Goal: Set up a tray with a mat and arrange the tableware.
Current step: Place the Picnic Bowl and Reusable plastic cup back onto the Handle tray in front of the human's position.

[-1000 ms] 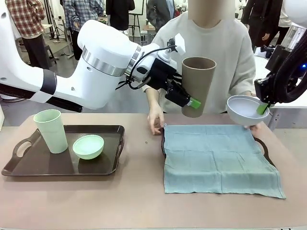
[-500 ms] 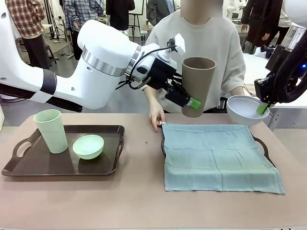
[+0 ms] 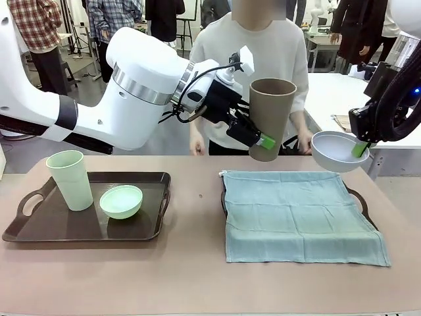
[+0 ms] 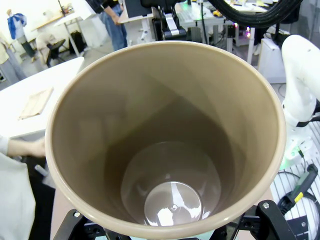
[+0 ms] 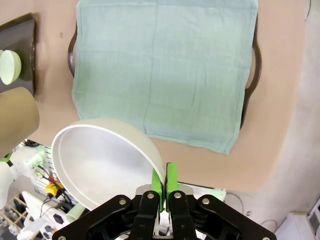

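My left gripper [image 3: 265, 140] is shut on the tan brown cup [image 3: 271, 117] and holds it upright in the air above the mat's far left corner. The left wrist view looks down into the tan cup [image 4: 170, 150]. My right gripper [image 3: 360, 149] is shut on the rim of the white bowl [image 3: 334, 151], held above the mat's far right corner. In the right wrist view, the green pads [image 5: 171, 181] pinch the white bowl's [image 5: 100, 160] rim. The blue-green mat [image 3: 299, 214] lies spread over a dark tray [image 3: 359, 198]. A mint cup [image 3: 69, 179] and a mint bowl [image 3: 121, 201] stand on the left tray [image 3: 79, 227].
A person stands behind the far edge, one hand [image 3: 195, 150] hanging near the table. Bare tabletop [image 3: 197, 210] lies between the two trays and along the front edge. From the right wrist, the mat [image 5: 160, 70] covers the tray, whose handle [image 5: 255, 75] pokes out.
The person has taken both hands off the mat's far corners and straightened up behind the table. Both arms and what they hold have stayed still.
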### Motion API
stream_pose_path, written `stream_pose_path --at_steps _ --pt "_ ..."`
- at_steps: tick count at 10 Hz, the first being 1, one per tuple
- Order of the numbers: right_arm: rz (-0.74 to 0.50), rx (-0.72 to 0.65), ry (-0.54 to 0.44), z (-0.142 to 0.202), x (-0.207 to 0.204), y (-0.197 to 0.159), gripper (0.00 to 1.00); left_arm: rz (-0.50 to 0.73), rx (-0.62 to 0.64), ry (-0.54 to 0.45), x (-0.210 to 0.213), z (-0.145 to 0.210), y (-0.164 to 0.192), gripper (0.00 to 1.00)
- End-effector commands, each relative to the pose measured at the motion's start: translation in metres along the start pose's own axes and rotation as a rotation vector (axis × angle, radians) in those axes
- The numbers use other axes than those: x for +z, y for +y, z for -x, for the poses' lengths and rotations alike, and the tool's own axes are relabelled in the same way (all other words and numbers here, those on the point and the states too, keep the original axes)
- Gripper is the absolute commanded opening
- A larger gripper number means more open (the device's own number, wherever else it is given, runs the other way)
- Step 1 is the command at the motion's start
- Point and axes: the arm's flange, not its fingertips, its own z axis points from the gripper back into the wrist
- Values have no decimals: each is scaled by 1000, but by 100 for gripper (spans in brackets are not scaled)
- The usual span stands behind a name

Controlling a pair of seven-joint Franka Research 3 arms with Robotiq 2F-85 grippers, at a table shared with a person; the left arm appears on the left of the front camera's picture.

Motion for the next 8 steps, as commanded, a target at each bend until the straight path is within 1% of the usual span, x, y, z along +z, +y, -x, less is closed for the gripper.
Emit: stream_pose_path --at_steps 1,2,3,4,6,7,8 --pt "0 -1 -2 0 -2 -1 0 8 -10 -3 2 -3 1 23" --pt "0 -1 -2 0 -2 -1 0 8 -10 -3 2 -3 1 23" --pt "0 0 0 0 0 0 4 0 0 0 0 0 0 82" --pt "-21 27 18 -10 -21 -8 4 -12 28 -13 -9 23 8 82" --pt "-13 15 24 -26 -63 -19 4 -12 26 -24 -32 68 14 82" --pt "5 -1 16 -36 -86 -25 4 -25 24 -34 -45 90 18 82" --pt "24 -9 29 -43 -108 -27 4 -30 27 -44 -57 105 18 82"
